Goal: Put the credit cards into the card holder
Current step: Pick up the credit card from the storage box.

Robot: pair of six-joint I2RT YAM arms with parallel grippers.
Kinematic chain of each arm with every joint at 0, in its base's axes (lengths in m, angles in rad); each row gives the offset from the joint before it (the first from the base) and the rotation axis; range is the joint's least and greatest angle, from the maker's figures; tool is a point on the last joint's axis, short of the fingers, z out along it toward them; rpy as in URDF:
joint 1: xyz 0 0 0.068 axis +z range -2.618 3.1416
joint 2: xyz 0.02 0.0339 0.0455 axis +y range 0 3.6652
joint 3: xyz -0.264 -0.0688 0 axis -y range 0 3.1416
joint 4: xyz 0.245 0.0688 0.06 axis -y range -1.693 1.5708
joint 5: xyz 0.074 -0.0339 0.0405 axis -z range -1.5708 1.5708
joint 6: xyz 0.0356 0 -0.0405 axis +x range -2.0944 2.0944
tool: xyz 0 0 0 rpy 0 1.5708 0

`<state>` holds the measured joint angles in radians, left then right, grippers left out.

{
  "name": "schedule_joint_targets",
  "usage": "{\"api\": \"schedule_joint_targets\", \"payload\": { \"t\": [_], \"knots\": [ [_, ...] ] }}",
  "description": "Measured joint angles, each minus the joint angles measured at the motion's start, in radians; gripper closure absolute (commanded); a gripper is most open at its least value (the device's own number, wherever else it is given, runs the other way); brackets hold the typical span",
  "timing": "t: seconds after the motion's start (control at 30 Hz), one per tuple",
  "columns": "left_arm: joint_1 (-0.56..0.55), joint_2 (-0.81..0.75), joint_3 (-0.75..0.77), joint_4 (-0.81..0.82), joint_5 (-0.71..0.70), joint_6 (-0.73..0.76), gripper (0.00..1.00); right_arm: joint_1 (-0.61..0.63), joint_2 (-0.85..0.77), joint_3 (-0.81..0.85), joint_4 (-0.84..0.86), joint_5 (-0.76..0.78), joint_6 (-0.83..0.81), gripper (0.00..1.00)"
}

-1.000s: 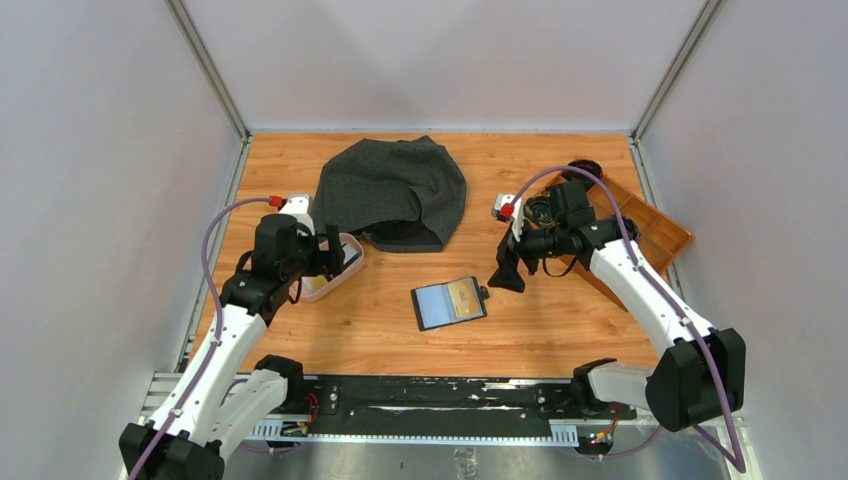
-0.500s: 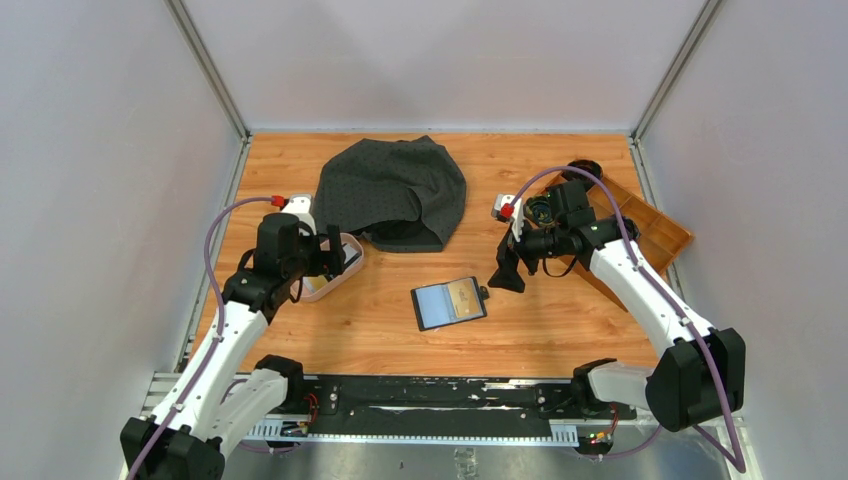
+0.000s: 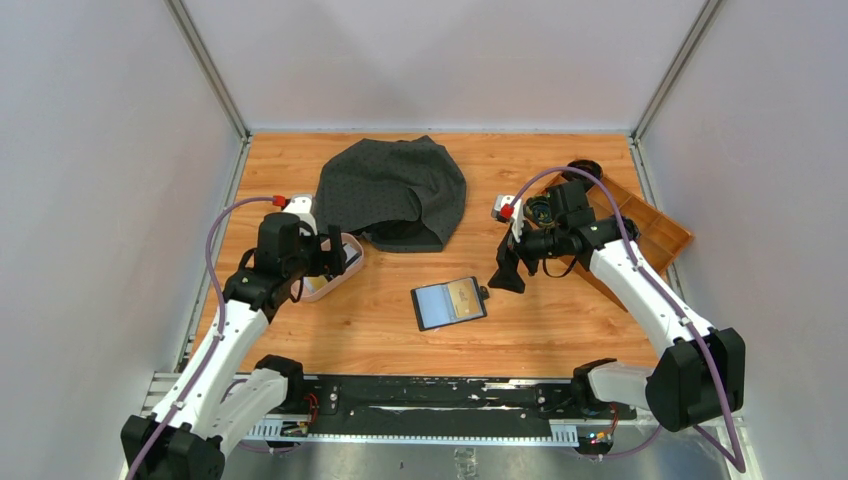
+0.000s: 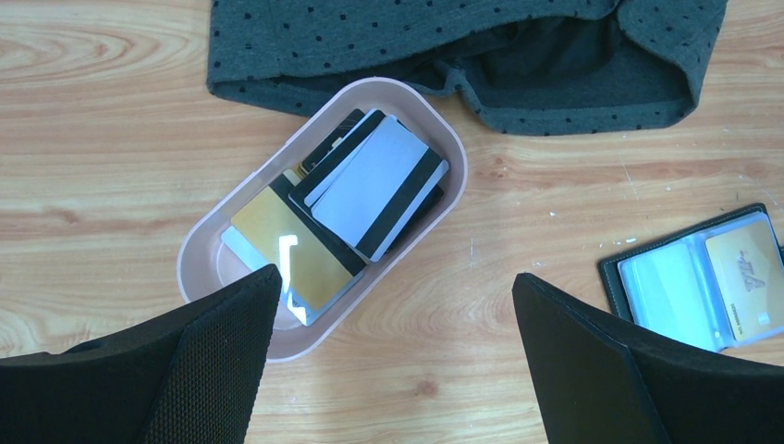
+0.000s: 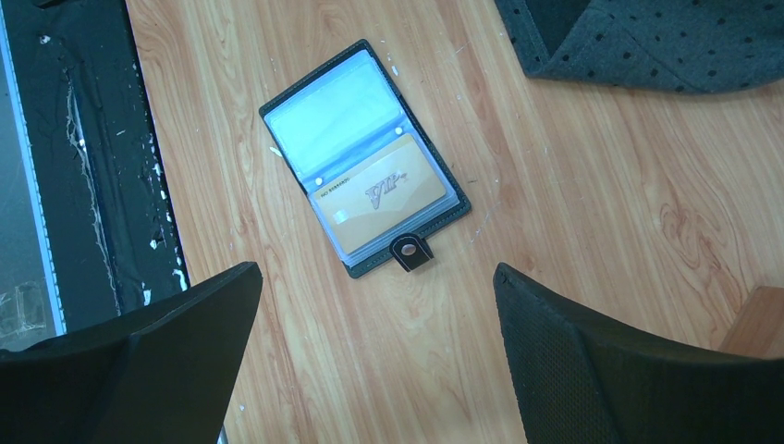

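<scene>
**One high view, two close wrist views**

The top camera sat high behind the arm bases, looking down and forward over the whole tabletop (image 3: 560, 340), with the bases at 6 o'clock. The left wrist camera hung close over the pink dish (image 4: 196, 250) and faced down past the left claw (image 4: 396, 277). The card holder (image 4: 703, 277) lay at its 3 o'clock edge. The right wrist camera, similarly near, looked down past the right claw (image 5: 377, 270). All three views shared the card holder and the dark cloth (image 3: 395, 190).
</scene>
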<state>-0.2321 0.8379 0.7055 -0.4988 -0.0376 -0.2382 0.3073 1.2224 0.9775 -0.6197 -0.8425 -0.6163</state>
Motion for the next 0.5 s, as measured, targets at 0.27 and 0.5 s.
{"api": "schedule_joint_targets", "payload": {
  "t": [0.27,0.5],
  "knots": [
    [0.0,0.004,0.0,0.0,0.005,0.0,0.0,0.0,0.0,-0.001,0.0,0.0,0.0,0.0],
    [0.0,0.004,0.0,0.0,0.008,0.0,0.0,0.0,0.0,-0.001,0.0,0.0,0.0,0.0]
  ]
}}
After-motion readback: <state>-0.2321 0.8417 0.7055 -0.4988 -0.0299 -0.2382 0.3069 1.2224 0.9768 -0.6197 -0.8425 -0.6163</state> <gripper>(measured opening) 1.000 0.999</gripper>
